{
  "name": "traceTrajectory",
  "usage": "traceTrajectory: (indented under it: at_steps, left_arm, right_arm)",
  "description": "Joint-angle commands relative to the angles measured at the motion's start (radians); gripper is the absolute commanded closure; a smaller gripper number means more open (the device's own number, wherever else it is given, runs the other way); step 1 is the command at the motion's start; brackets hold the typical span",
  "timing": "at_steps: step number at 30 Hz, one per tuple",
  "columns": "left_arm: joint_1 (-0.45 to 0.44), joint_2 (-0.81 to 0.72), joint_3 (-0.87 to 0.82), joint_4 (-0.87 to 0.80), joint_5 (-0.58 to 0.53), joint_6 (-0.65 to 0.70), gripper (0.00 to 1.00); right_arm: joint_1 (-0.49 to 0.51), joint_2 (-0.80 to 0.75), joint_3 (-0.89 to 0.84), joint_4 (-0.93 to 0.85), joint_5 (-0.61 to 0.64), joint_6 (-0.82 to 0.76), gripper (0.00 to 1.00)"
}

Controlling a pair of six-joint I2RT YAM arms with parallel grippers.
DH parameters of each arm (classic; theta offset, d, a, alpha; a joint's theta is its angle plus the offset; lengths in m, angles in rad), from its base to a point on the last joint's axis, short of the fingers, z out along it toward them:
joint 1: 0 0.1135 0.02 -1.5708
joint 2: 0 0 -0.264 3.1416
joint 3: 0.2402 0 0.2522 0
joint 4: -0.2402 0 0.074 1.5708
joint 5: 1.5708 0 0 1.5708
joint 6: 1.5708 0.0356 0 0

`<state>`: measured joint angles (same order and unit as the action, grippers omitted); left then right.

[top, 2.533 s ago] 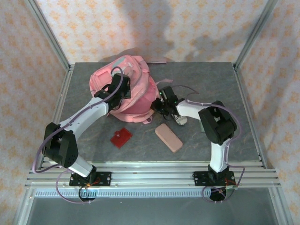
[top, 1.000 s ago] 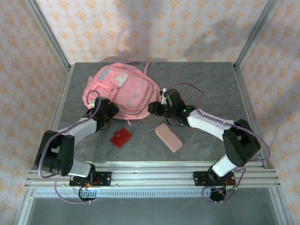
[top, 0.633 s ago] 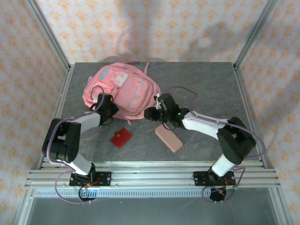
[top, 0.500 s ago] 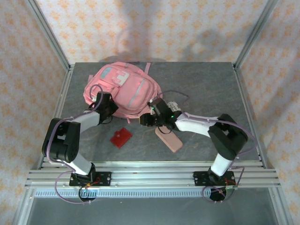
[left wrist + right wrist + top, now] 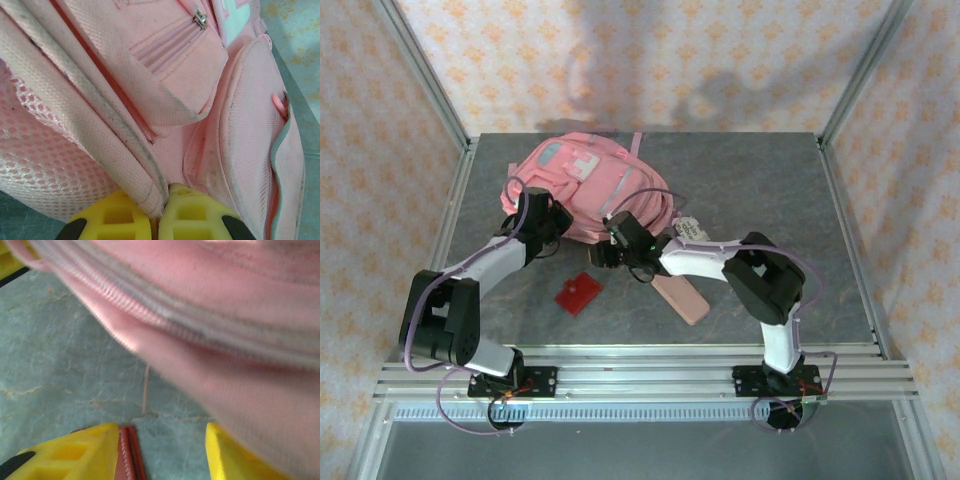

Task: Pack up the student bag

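The student bag is laid on the far left part of the table. The left end effector is set against the bag's near left edge, and a fold of the bag is pinched between its fingers. The right end effector is placed at the bag's near edge, to the right of the left one. The wallet is found in front of the bag, between the two arms. The pencil case is placed to its right, its far end overlapped by the right arm.
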<state>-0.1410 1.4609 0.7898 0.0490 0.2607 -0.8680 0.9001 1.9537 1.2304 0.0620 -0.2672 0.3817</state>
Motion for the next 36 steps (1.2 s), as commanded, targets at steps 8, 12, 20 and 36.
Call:
traceTrajectory:
  at_steps: [8, 12, 20, 36]
  left_arm:
    - [-0.003, -0.042, 0.039, 0.067, 0.104, -0.046, 1.0]
    - [-0.007, -0.04, 0.037, 0.079, 0.12, -0.058, 1.0]
    - [-0.011, -0.033, 0.034, 0.108, 0.139, -0.082, 1.0]
    - [0.016, -0.015, 0.065, 0.017, 0.026, 0.016, 1.0]
  right_arm:
    - [0.002, 0.085, 0.061, 0.072, 0.2, 0.049, 0.51]
    - [0.002, 0.125, 0.114, 0.08, 0.22, 0.057, 0.57]
    - [0.0, 0.217, 0.207, 0.11, 0.309, 0.057, 0.55]
    - [-0.036, 0.1, 0.016, 0.041, 0.277, 0.042, 1.0]
